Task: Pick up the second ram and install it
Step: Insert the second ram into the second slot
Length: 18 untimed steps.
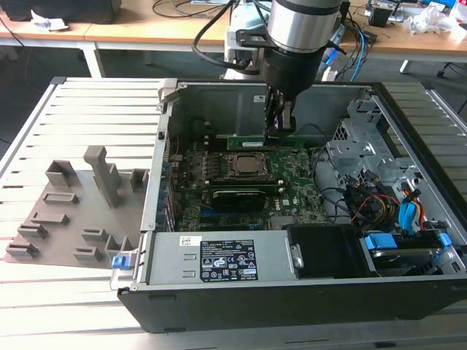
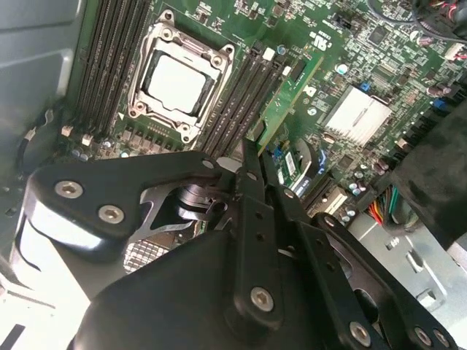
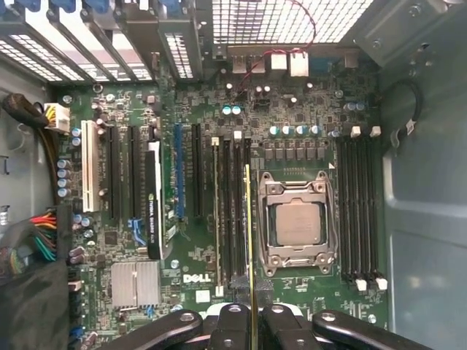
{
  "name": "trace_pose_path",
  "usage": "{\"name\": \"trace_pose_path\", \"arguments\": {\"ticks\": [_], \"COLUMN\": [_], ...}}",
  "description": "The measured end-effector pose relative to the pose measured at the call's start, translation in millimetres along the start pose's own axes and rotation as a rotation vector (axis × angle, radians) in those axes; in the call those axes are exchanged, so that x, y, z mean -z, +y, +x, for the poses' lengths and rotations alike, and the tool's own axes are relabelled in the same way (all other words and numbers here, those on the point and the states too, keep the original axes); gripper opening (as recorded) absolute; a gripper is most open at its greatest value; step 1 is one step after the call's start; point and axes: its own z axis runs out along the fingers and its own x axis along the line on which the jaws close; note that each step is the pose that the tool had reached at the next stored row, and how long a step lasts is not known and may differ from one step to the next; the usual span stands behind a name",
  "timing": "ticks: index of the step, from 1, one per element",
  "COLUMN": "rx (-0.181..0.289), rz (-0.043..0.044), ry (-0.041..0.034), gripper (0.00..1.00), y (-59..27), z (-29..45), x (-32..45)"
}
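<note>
While the second ram (image 3: 249,240) is clamped edge-on between the closed fingers of the gripper (image 3: 249,315), it is held above the memory slots (image 3: 235,211) beside the processor socket (image 3: 295,222), not yet seated.

An open black desktop computer case (image 1: 408,138) lies on its side on a slatted grey metal table (image 1: 95,117). Inside, the green motherboard (image 3: 292,109) carries a silver square processor (image 3: 298,222) in its metal socket frame, flanked by rows of black memory slots (image 3: 357,211). A finned silver heatsink (image 3: 135,283) sits near a black expansion card (image 3: 153,200). Off to the exterior view's left, a grey plastic fixture tray with upright blocks (image 1: 80,211) rests on the table. Red, yellow and black wires (image 1: 376,208) bundle beside the blue drive latches (image 1: 379,240).
</note>
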Motion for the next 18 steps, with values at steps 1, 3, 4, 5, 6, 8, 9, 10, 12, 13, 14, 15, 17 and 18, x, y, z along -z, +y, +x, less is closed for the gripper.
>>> {"name": "trace_pose_path", "arguments": {"ticks": [1,3,4,5,6,8,9,10,12,13,14,15,17,18], "rx": [0.0,0.0,0.0,0.0,0.0,0.0,0.0,0.0,0.0,0.0,0.0,0.0,0.0,0.0], "rz": [0.0,0.0,0.0,-0.0001,0.0,0.0,0.0,0.0,0.0,0.0,0.0,0.0,0.0,0.0], "ry": [0.0,0.0,0.0,0.0001,0.0001,0.0,0.0,0.0,0.0001,0.0,0.0,0.0,0.0001,-0.0001], "gripper": [0.14,0.14,0.14,0.14,0.14,0.14,0.14,0.14,0.14,0.14,0.14,0.14,0.14,0.14], "y": [0.6,4.8,5.2,5.2,5.2,5.2,5.3,5.3,5.2,5.2,5.1,5.1,5.1,5.2], "z": [-1.0,-3.4,-4.3,-4.6,-4.9,-5.1,-5.1,-5.1,-5.2,-5.2,-5.3,-5.3,-7.2,-9.7], "x": [-1.2,-3.7,-4.6,-5.6,-6.7,-8.6,-9.5,-10.2,-13.7,-14.6,-15.2,-16.6,-20.6,-21.8]}}
